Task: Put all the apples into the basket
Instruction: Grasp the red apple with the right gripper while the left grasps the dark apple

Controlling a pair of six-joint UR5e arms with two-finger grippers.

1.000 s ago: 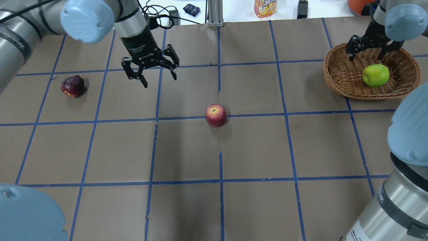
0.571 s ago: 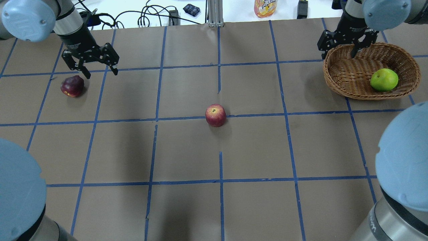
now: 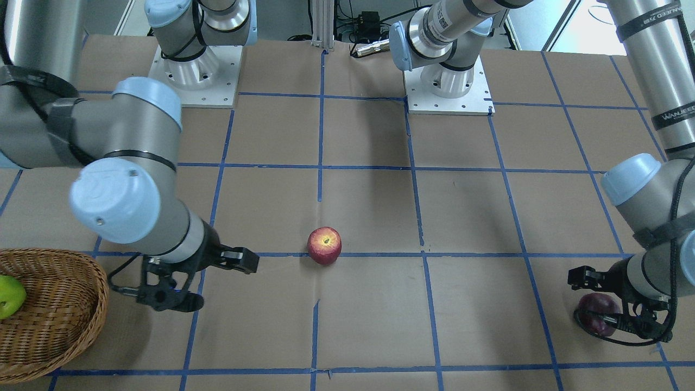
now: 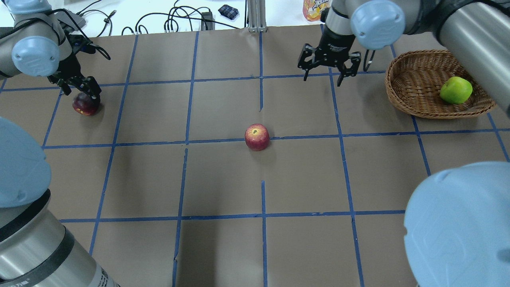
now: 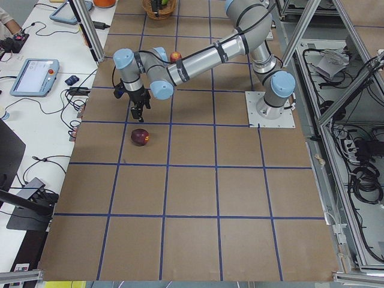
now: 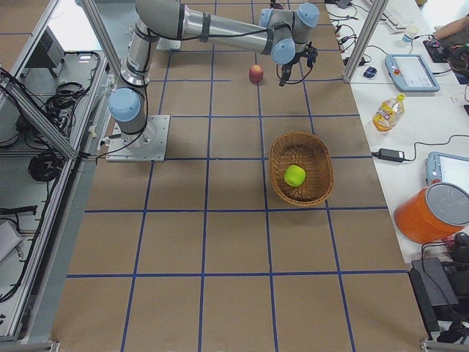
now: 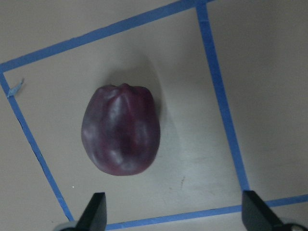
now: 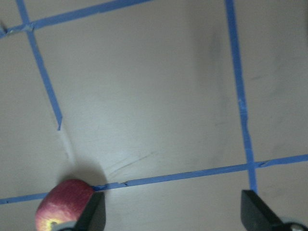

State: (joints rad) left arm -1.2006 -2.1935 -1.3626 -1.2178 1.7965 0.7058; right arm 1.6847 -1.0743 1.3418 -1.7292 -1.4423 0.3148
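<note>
The dark maroon apple lies on the table at the far left; it also shows in the left wrist view and the front view. My left gripper hangs open just above and behind it, jaws spread wider than the apple. The red apple sits at the table's middle. My right gripper is open and empty over the table, between the red apple and the basket. The red apple shows at the lower left of the right wrist view. The yellow-green apple lies in the basket.
A juice bottle, cables and a metal post stand beyond the table's far edge. An orange bucket and tablets sit on the side bench. Blue tape lines grid the brown tabletop.
My left gripper has swung left and down over the maroon apple. My right gripper has moved left, away from the basket. The green apple has rolled right in the basket.
</note>
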